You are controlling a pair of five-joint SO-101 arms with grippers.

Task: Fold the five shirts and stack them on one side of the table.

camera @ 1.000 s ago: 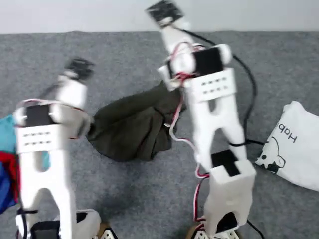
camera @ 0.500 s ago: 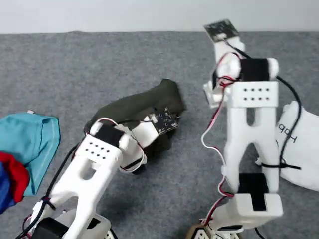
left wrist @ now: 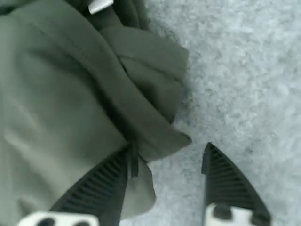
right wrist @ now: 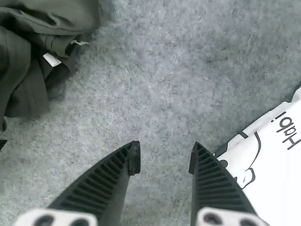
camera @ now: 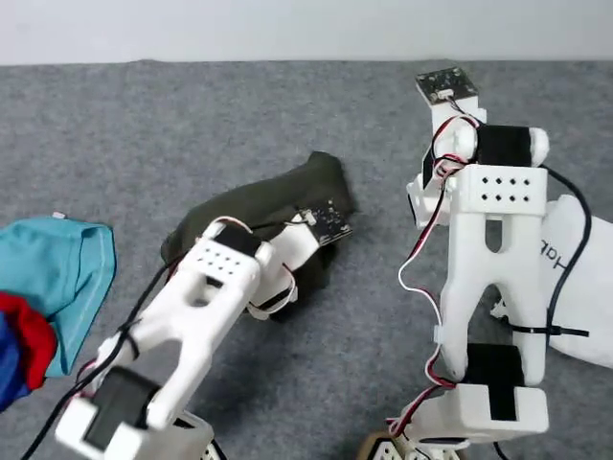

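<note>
The left arm (camera: pixel 206 297) is now stretched low over the dark green shirt (camera: pixel 251 213), which is heaped unfolded near the middle of the desk (camera: pixel 144 125). A second ago the arm was held upright by the left edge. The left jaws are spread. One is set against the shirt's hem and the other is poised over bare desk just beside it, so the edge of the cloth is bracketed but not yet pinched.

The right arm (camera: pixel 493 249), which was over the shirt's far corner, has been drawn off toward the right edge. The right jaws are also spread, with nothing between them. They are held over bare desk between the dark green shirt and the white shirt (camera: pixel 584 297) lying at the right edge.

With the left arm swung away, a teal shirt (camera: pixel 57 264) is uncovered at the left edge, with a red shirt (camera: pixel 29 335) and a blue shirt (camera: pixel 8 379) bunched beside it.

The shift is judged to be a handover: a fresh grasp on the near hem is being prepared by the left arm. Folding of this shirt seems barely begun, and no tidy stack is formed yet.
</note>
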